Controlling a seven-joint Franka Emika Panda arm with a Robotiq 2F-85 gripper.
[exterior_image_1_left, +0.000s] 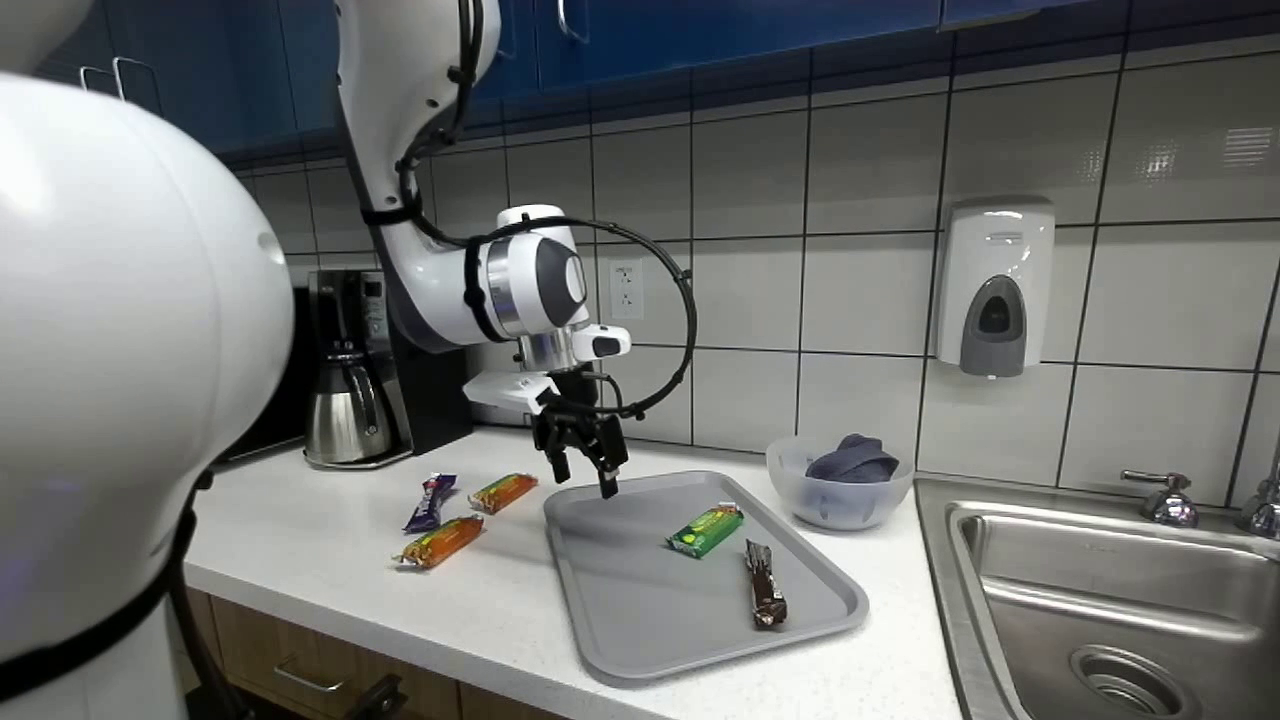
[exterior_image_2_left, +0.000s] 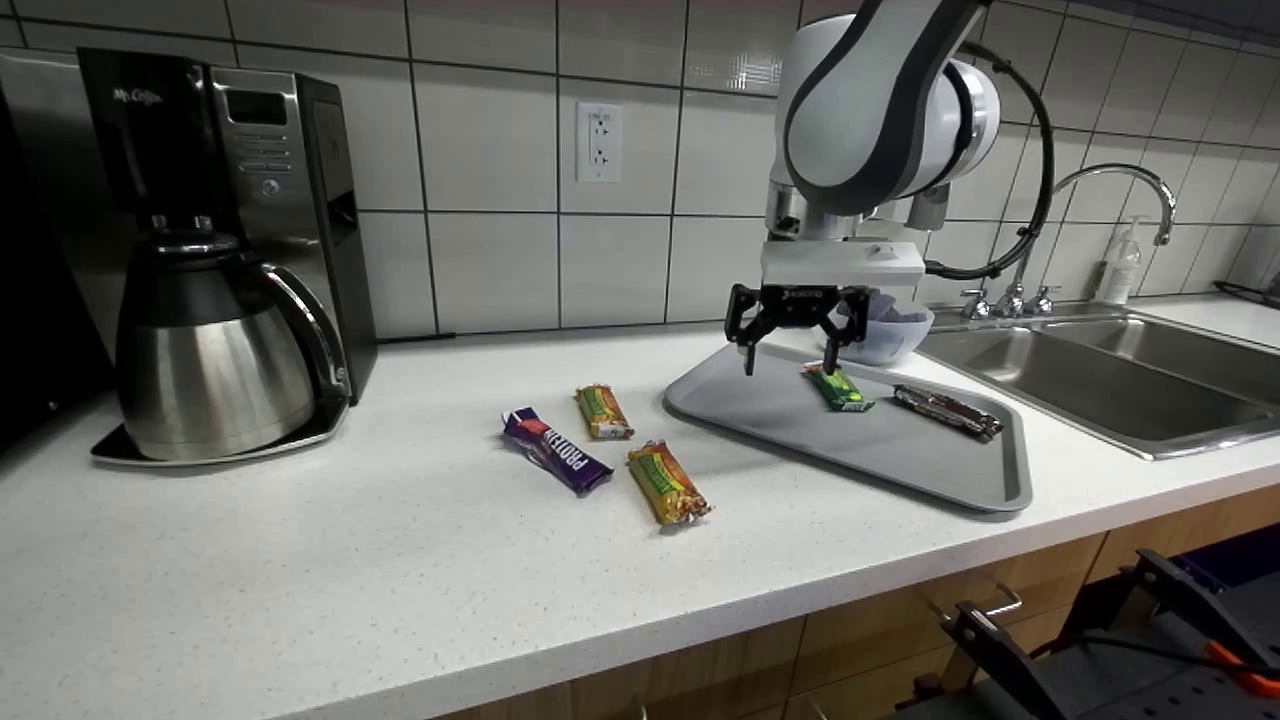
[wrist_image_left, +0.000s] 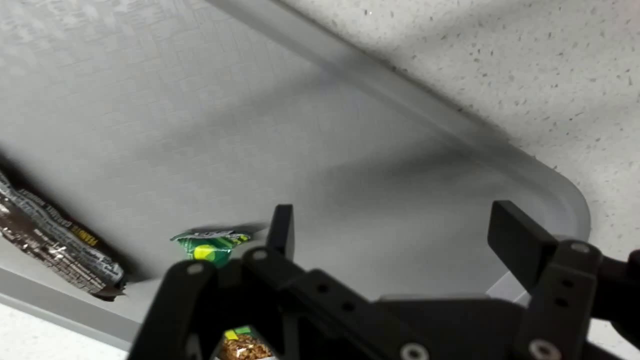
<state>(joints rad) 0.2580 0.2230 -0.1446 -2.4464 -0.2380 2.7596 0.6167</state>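
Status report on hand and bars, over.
Hand open, empty, above tray. Green bar, brown bar on tray; purple bar, two orange bars on counter. No obstruction visible.

In an exterior view, the camera stands close beside a white section of the arm (exterior_image_1_left: 130, 350), facing across the counter (exterior_image_1_left: 300, 520) toward the tiled wall (exterior_image_1_left: 870, 290), with the sink (exterior_image_1_left: 1150, 605) at right. In an exterior view near the coffee maker (exterior_image_2_left: 270, 190), the camera looks slightly down toward the same wall. Both exterior views cover the coffee maker, the tray (exterior_image_2_left: 880, 435) and the sink. The wrist view looks down at close range past the claw (wrist_image_left: 392, 225); the tray is common to all three views.
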